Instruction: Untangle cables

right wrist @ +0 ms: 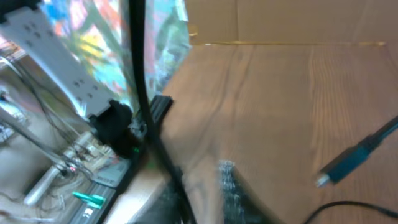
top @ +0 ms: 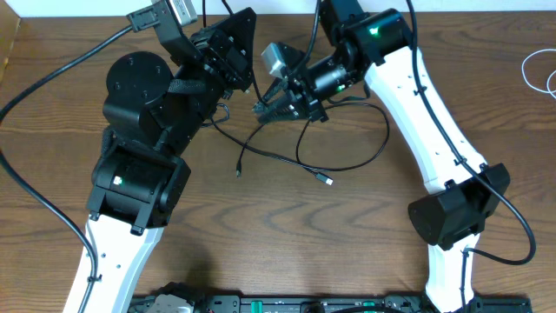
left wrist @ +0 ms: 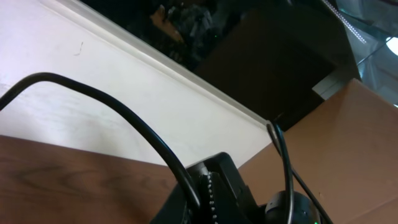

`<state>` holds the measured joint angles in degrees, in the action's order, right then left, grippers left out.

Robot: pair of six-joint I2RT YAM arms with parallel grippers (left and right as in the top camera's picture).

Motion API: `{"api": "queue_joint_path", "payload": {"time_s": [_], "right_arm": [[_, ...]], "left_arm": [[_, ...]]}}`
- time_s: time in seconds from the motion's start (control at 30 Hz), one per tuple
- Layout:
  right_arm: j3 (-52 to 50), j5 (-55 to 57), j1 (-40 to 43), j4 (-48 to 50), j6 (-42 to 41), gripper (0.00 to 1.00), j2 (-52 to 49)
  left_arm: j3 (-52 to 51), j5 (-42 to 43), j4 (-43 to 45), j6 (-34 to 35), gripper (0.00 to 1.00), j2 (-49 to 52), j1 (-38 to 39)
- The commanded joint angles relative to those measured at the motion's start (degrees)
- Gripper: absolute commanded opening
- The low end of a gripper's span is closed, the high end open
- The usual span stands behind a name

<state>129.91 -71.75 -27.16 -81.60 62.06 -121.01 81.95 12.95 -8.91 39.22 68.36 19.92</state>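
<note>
A thin black cable lies in loose loops on the wooden table, with one plug end at centre and another to its right. The second plug also shows in the right wrist view. My left gripper is raised over the table's far centre. In the left wrist view its jaws are closed, with a black cable running into them. My right gripper hovers beside it with fingers nearly closed, and a black cable runs along its left finger. The white cable lies at the far right edge.
A thick black robot wire curves across the far left of the table. Both arm bases stand at the near edge. A white wall and cardboard boxes are behind the table.
</note>
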Motion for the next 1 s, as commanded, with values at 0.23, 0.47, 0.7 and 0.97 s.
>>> {"api": "queue_joint_path", "payload": {"time_s": [0.23, 0.47, 0.7, 0.97], "right_arm": [[0.2, 22.86, 3.1, 20.98, -42.1, 0.01, 1.49], [0.61, 36.33, 9.4, 29.77, -55.08, 0.01, 9.22], [0.61, 46.42, 18.84, 31.58, -61.44, 0.01, 17.46], [0.61, 49.81, 35.21, 30.14, -67.19, 0.01, 21.29]], "left_arm": [[0.76, -0.81, -8.0, 0.46, 0.14, 0.61, -0.24], [0.76, -2.56, -14.25, 0.46, 0.34, 1.92, -0.24], [0.68, -2.56, -15.5, 0.44, 0.45, 2.49, -0.24], [0.68, -3.39, -17.11, -0.44, 0.45, 2.51, -0.24]]}}
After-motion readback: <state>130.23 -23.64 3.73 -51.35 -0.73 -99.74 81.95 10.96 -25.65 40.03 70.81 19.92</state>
